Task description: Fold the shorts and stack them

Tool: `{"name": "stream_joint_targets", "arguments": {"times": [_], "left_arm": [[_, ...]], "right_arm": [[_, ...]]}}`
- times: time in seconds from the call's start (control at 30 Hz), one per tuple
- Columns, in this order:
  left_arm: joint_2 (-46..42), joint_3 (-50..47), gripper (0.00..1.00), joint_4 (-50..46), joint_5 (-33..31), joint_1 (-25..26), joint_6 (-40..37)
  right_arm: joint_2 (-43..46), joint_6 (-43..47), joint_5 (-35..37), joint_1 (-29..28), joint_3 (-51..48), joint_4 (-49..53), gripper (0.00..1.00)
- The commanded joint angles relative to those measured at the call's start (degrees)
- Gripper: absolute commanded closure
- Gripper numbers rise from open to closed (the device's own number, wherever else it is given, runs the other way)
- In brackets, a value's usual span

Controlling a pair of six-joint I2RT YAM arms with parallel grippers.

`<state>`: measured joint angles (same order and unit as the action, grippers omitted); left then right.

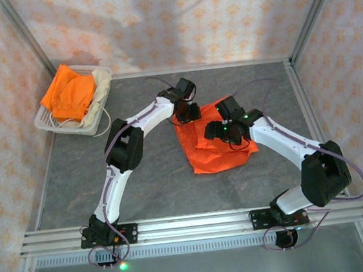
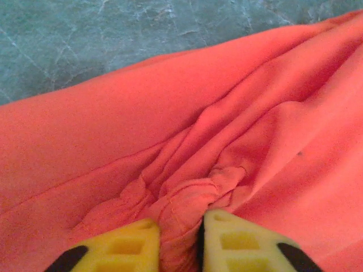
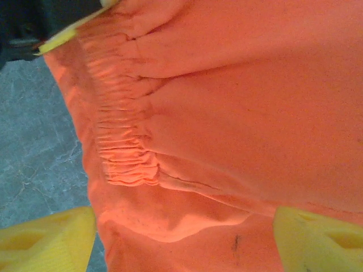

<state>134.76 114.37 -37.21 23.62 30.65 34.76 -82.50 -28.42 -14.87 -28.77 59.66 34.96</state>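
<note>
One pair of bright orange shorts [image 1: 218, 148] lies crumpled in the middle of the grey table. My left gripper [image 1: 186, 115] is at its far left edge. In the left wrist view that gripper [image 2: 181, 238] is shut on a bunched fold of the orange cloth [image 2: 255, 113]. My right gripper [image 1: 230, 134] hovers over the middle of the same shorts. In the right wrist view it [image 3: 184, 232] stands open, its yellow fingers wide apart above the cloth beside the gathered waistband [image 3: 122, 141]. A second orange pair [image 1: 68, 94] and a cream-beige pair [image 1: 101, 86] lie in the basket.
The white mesh basket [image 1: 50, 120] stands at the far left corner of the table. Patterned walls with metal posts enclose the table on three sides. Bare grey tabletop [image 1: 141, 185] lies in front of the shorts and to their left.
</note>
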Motion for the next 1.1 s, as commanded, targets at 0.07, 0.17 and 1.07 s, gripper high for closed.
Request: {"name": "stream_joint_targets", "arguments": {"times": [0.07,0.17,1.07], "left_arm": [[-4.94,0.91,1.0,-4.56,-2.24,0.35,-2.15],[-9.23,0.11,1.0,-6.78,-2.98,0.47,-2.77],[-27.69,-33.62,0.3,2.99,-9.45,-4.1,-3.83]], "right_arm": [[1.29,-1.17,1.07,0.29,-2.32,-2.0,0.19],[1.66,-1.24,0.73,0.16,-3.55,-2.57,0.19],[-5.39,-0.52,7.17,-16.58,3.34,-1.36,0.17]]}}
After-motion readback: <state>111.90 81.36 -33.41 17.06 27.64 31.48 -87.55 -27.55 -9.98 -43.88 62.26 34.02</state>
